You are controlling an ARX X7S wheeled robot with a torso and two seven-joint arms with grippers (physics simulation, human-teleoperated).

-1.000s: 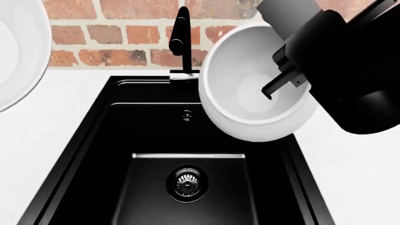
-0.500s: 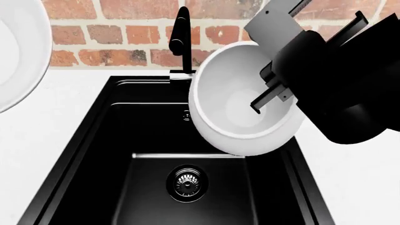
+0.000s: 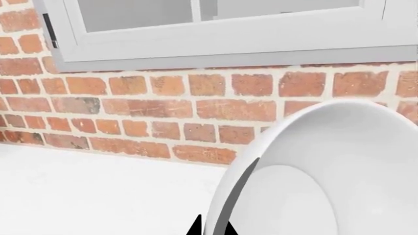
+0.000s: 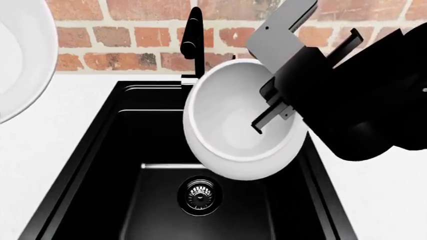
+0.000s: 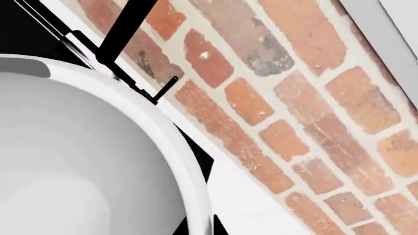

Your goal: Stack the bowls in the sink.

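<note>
Bowl one (image 4: 233,125), white and tilted, hangs at frame centre above the sink (image 4: 100,165), its rim pinched by the right gripper (image 4: 270,112) entering from the upper right. Bowl two (image 4: 20,55) sits at the upper left edge, well apart; the left wrist view shows the left gripper (image 3: 210,226) clamped on its rim. Faucet (image 4: 192,42) stands behind, before brick wall (image 4: 120,37).

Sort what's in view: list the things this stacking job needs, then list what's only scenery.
Needed for the job:
- bowl in the right gripper, held over the basin
- bowl in the left gripper, off to the left
- sink
- right gripper

Only scenery:
- faucet
- drain
- brick wall
- window frame
- white counter
</note>
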